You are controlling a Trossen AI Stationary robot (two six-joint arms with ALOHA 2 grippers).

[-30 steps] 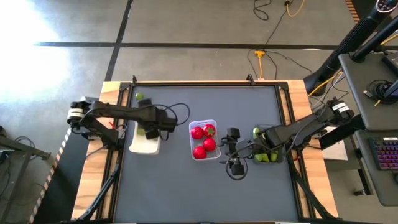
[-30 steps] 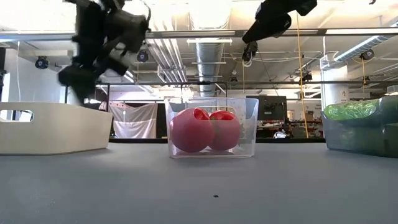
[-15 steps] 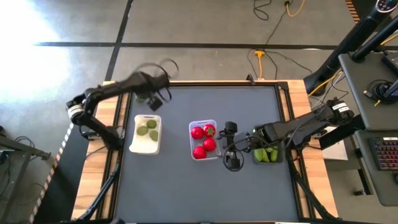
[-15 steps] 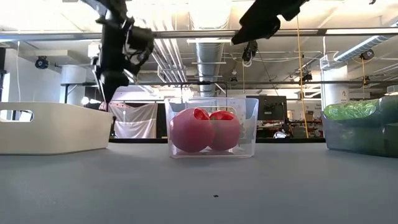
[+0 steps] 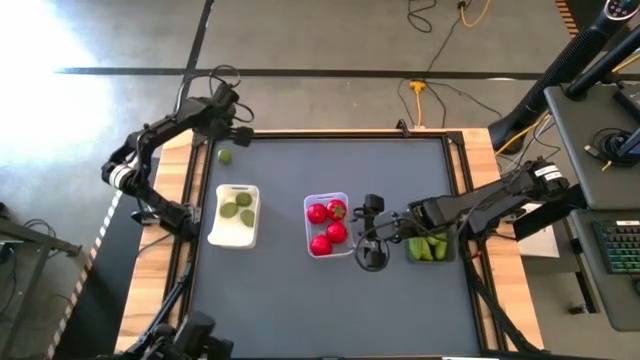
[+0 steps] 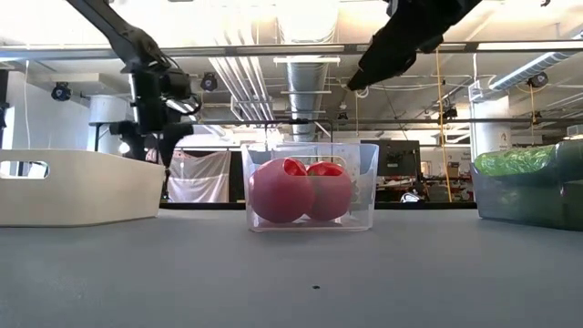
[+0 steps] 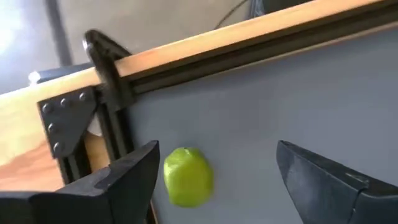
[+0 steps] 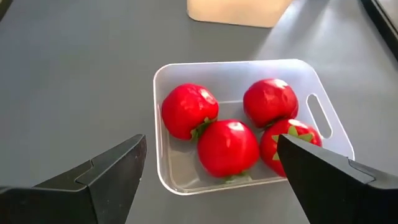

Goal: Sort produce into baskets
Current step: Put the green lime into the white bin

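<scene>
High view: one lime (image 5: 225,155) sits loose at upper left, under the open left gripper (image 5: 232,130). Everything else looks sorted; the right gripper (image 5: 372,232), open and empty, waits mid-frame.

Left arm reaches out to the table's far-left corner, elbow bent back toward its base at the left edge. Left gripper (image 5: 228,130) hangs above the surface with fingers (image 7: 118,180) spread wide; nothing between them, and a lime (image 7: 188,176) lies just ahead of the gap, closer to one finger than the other, not touching either. Right arm stretches in from the right edge, sloping down toward the gripper, forearm high over the table. Right gripper (image 5: 372,240) also spread wide, fingers (image 8: 106,177) empty, hovering just beside the clear basket (image 8: 171,186), which sits ahead of the tips.
</scene>
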